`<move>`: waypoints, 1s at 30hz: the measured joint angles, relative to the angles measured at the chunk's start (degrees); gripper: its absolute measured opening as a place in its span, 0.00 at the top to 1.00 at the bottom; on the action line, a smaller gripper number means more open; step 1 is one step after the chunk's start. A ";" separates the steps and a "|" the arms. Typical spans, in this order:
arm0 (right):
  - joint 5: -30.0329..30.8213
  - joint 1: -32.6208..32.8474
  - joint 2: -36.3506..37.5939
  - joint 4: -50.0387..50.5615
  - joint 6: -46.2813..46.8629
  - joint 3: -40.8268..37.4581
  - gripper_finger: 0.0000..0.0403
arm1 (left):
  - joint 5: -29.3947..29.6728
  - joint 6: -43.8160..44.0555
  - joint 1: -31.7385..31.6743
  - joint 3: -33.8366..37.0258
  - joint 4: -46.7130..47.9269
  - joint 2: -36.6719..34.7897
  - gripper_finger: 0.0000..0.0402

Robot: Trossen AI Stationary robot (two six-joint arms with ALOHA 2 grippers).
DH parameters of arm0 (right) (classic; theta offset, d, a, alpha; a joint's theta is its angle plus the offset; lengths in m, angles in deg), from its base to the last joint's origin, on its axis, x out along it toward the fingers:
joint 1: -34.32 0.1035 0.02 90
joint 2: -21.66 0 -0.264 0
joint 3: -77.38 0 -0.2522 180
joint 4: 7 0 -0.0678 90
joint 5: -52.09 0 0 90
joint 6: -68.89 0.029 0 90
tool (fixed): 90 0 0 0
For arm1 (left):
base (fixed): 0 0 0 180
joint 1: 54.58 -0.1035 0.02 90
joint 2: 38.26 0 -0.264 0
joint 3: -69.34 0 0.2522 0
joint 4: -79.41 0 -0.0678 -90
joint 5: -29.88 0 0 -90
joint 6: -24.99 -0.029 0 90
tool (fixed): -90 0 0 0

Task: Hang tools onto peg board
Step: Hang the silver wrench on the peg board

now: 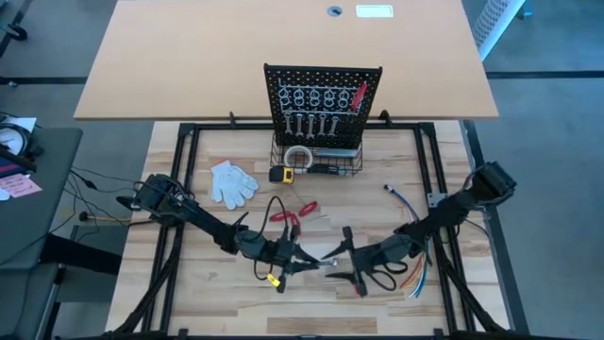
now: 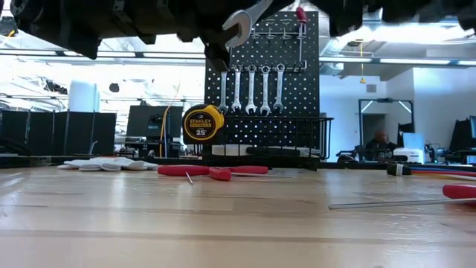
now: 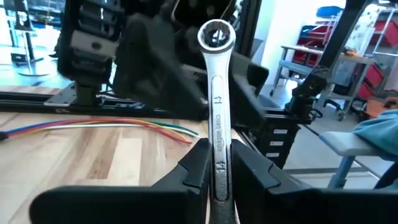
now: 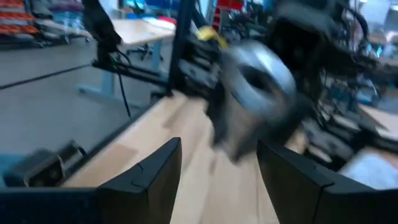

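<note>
**Mid-table handoff: wrench sits between both grippers**

Near the table's front centre, left gripper (image 1: 300,264) pinches a silver wrench (image 3: 217,118) by the shank, ring end pointing toward the right gripper (image 1: 347,267). Right gripper's fingers are spread, facing it, just apart. Wrench axis runs roughly gripper-to-gripper. Peg board (image 1: 324,99) is well behind, five wrenches already hung; left arm holds the tool.

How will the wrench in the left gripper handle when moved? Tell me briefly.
The wrench looks like solid polished metal, so probably stiff and fairly heavy for its size. Held between the left gripper near one end only, its smooth shank could slip or pivot. It is flat, so unlikely to roll.
</note>
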 joint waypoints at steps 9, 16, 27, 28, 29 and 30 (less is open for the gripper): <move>-2.62 0.12 0.00 0.25 0.81 1.70 0.61 | -0.26 0.82 0.08 -0.02 0.28 0.00 0.91; -2.06 -0.02 0.01 0.28 0.71 1.70 0.92 | 2.99 1.17 0.20 -0.02 0.61 0.00 0.90; 6.54 -1.55 7.36 22.59 11.09 1.70 0.96 | 19.10 6.30 -0.16 -0.13 15.78 -0.04 0.77; 6.06 -1.82 8.25 23.92 12.29 1.70 0.96 | 19.84 7.28 -0.37 -0.11 17.02 -0.04 0.76; 5.98 -2.00 8.96 24.97 13.24 1.70 0.96 | 20.03 8.24 -0.66 -0.09 17.68 -0.04 0.75; 6.00 -2.15 9.47 25.87 13.84 1.70 0.96 | 20.05 9.02 -0.93 -0.09 18.02 -0.02 0.75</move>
